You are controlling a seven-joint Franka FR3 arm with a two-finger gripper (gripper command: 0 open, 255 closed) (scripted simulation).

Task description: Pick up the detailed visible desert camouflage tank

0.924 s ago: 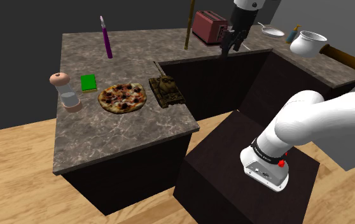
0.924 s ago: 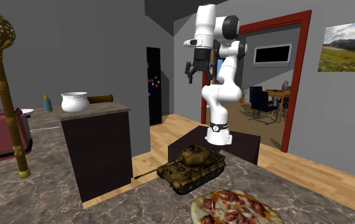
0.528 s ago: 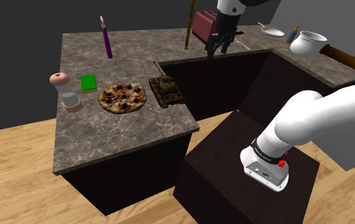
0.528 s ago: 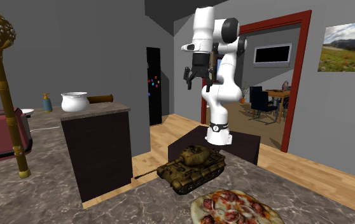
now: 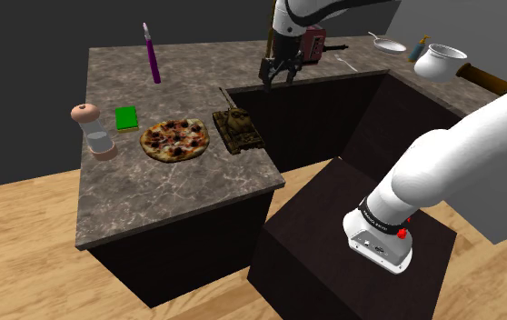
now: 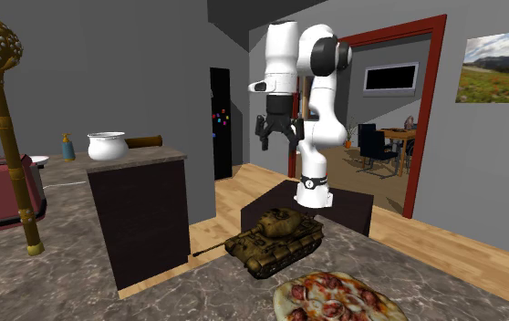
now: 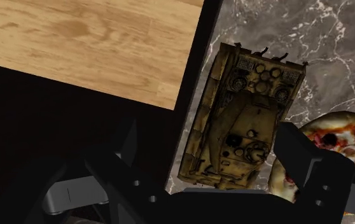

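The desert camouflage tank (image 5: 239,128) stands on the marble counter (image 5: 170,195) at its inner edge, right beside a pizza (image 5: 175,138). It also appears in the second exterior view as the tank (image 6: 277,240), its barrel pointing to that view's left. My black gripper (image 5: 276,82) hangs open in the air, higher than the tank and to its right in the shoulder view, over the gap between the counters. The gripper (image 6: 277,139) holds nothing. In the wrist view the gripper (image 7: 211,156) looks down on the tank (image 7: 246,121), with its fingers spread on either side and clear of it.
On the counter also stand a shaker (image 5: 94,133), a green block (image 5: 127,118) and a purple bottle (image 5: 153,55). A gold staff (image 6: 8,119), a red toaster (image 5: 313,43), a white pot (image 5: 440,61), a pan (image 5: 388,42) and a rolling pin (image 5: 492,80) sit on the back counters.
The gripper has swung towards the shoulder view's left and come down a little, ending nearer the tank. It stays open. Nothing on the counter has moved.
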